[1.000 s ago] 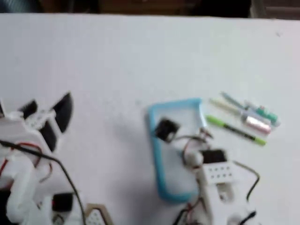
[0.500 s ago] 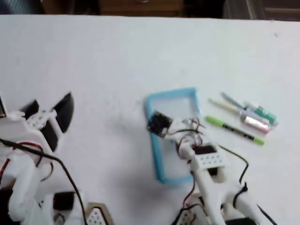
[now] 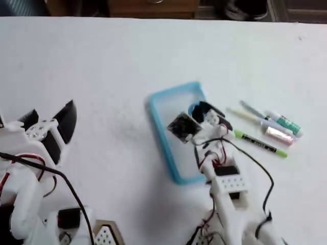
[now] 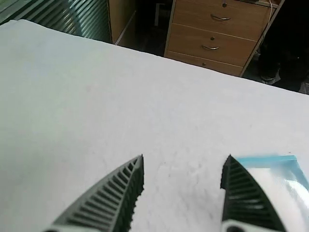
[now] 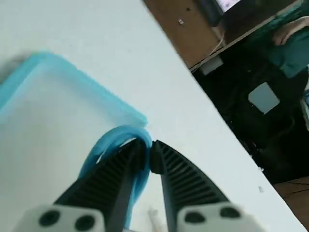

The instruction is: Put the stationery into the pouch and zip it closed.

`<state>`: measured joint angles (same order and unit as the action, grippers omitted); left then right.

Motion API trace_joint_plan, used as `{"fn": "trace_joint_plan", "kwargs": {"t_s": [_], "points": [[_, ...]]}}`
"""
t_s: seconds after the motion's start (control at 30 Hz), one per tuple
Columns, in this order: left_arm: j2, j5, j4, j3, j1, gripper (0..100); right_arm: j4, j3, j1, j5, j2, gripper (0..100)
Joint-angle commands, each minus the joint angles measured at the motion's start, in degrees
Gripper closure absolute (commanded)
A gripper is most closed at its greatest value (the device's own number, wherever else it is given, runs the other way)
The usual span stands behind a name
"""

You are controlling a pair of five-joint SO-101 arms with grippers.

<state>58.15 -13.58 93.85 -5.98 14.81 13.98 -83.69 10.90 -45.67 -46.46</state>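
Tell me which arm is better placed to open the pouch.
Right, probably: the right gripper is shut on the pouch's blue strap loop, while the left gripper is open, apart from it.

white table [image 3: 127, 56], wooden drawer unit [image 4: 217, 29] behind

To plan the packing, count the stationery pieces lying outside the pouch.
5, clustered on the table beside the pouch: a green marker, a pale yellow pen, a grey pen, a teal-capped tube and a silvery-pink piece. They overlap, so another may be hidden.
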Motion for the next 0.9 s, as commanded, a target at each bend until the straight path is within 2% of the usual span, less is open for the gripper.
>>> {"fn": "trace_joint_plan", "kwargs": {"t_s": [0.0, 0.13, 0.37, 0.57, 0.73, 0.87], "points": [[0.1, 0.3, -0.6, 0.1, 0.4, 73, 1.3, -1.0, -0.3, 9.9, -15.6, 98.1], [-0.1, 0.3, -0.9, 0.1, 0.4, 73, 0.7, -2.5, 0.0, 16.9, -32.5, 98.1], [-0.1, 0.3, -0.9, 0.1, 0.4, 73, -8.2, -2.5, 0.1, 17.3, -56.9, 98.1], [-0.1, 0.3, -0.9, 0.1, 0.4, 73, -8.6, 7.2, -1.3, 17.5, -53.3, 98.1], [-0.1, 0.3, -1.0, 0.1, 0.4, 73, -9.0, 16.2, -1.8, 21.4, -50.9, 98.1], [-0.1, 0.3, -1.0, 0.1, 0.4, 73, -9.1, 18.1, -1.8, 21.4, -49.6, 97.8]]}}
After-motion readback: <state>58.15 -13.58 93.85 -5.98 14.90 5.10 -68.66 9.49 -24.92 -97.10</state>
